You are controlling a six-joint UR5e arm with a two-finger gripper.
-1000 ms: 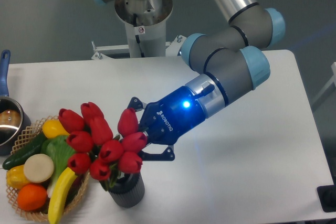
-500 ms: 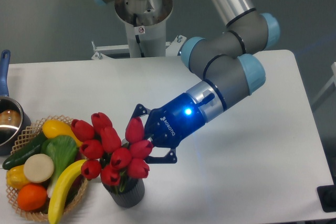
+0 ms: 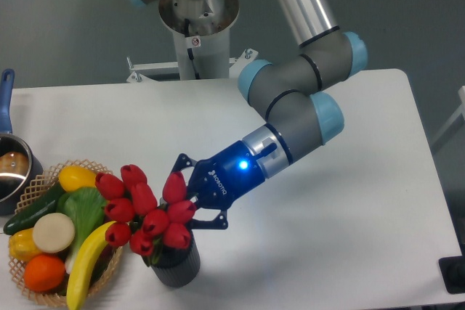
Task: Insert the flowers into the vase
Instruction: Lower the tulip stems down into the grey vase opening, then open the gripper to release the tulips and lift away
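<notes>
The flowers [image 3: 142, 207], a bunch of red tulip buds, hang tilted to the left over the vase [image 3: 175, 266]. The vase is a short dark grey ribbed cylinder near the table's front edge. The green stems reach down into its mouth, and the lowest buds sit just above the rim. My gripper [image 3: 182, 195], its blue light on, comes in from the right and is shut on the flowers near the stems. The buds hide its fingertips.
A wicker basket [image 3: 40, 179] with a banana [image 3: 86, 260], an orange and green vegetables stands right next to the flowers on the left. A steel pot [image 3: 13, 168] with a blue handle sits at the far left edge. The robot's base [image 3: 197, 19] is at the back.
The gripper and the flowers have shifted left and down, so the bunch sits lower over the vase. The arm's elbow has swung left.
</notes>
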